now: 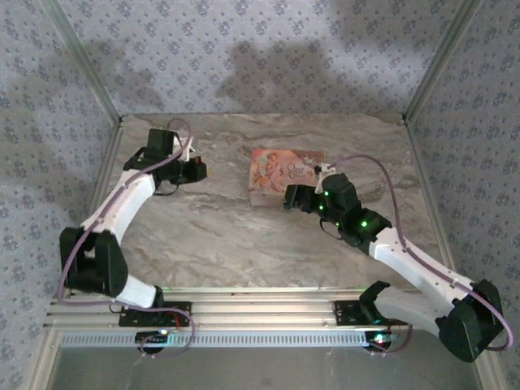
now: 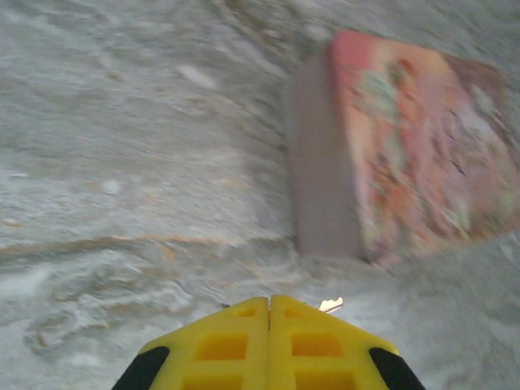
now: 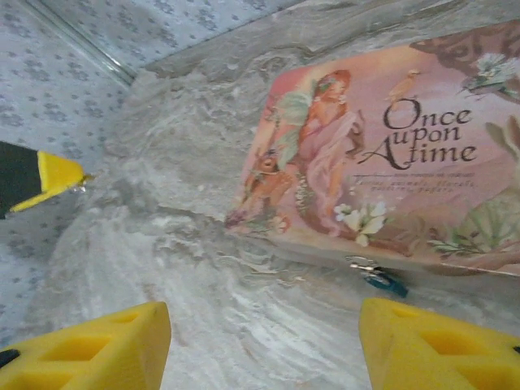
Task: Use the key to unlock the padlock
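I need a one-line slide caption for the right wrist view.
Open right jaws face the tiny padlock at the near edge of the pink box.

Top view: high, behind arm bases (image 1: pixel 154 315), facing down over whole table (image 1: pixel 244 244). Left wrist: well above the surface, facing pink box (image 2: pixel 406 146) side-on past left gripper (image 2: pixel 269 302). Right wrist: close above box lid, looking out through right gripper (image 3: pixel 264 325). All three share the box.

One pink box (image 3: pixel 390 154), one padlock (image 3: pixel 388 283), one key (image 2: pixel 331 305), and two grippers: left gripper (image 2: pixel 269 303), right gripper (image 3: pixel 262 315).
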`<state>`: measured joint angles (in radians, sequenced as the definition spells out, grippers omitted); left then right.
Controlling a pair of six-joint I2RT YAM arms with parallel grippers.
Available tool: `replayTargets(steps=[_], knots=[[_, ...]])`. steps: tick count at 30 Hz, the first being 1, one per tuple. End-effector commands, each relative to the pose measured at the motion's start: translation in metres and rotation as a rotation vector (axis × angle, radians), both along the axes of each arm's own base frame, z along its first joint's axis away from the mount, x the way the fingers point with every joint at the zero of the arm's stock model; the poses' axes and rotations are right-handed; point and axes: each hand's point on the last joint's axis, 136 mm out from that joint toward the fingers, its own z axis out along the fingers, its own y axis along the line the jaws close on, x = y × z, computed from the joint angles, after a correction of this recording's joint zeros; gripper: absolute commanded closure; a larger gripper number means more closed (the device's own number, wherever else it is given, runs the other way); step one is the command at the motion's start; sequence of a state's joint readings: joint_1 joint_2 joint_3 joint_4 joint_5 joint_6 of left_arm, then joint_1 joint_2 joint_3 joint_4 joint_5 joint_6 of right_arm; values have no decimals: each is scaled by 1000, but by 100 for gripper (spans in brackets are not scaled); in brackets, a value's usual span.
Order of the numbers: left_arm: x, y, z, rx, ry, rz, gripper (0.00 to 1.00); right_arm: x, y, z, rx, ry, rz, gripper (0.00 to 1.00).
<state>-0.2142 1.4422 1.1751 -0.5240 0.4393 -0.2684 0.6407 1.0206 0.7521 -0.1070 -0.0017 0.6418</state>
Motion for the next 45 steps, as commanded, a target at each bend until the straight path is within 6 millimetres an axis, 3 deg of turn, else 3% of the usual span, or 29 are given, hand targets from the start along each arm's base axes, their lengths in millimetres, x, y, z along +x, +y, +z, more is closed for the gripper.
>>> replayTargets(steps=[1, 8, 14, 20, 29, 45], knots=[[-35, -20, 28, 18, -105, -140, 100, -17, 20, 10, 77, 47, 81, 37], [-66, -37, 87, 28, -415, -127, 100, -35, 72, 44, 185, 40, 243, 38], [-89, -48, 116, -10, -578, -102, 100, -42, 104, 68, 260, -12, 309, 43], [-106, -51, 126, -48, -662, -86, 100, -43, 127, 89, 351, -49, 356, 46], [-116, -50, 131, -102, -680, -76, 100, -37, 137, 109, 408, -79, 363, 52], [-116, -57, 135, -149, -668, -84, 100, -34, 166, 114, 435, -50, 443, 54]])
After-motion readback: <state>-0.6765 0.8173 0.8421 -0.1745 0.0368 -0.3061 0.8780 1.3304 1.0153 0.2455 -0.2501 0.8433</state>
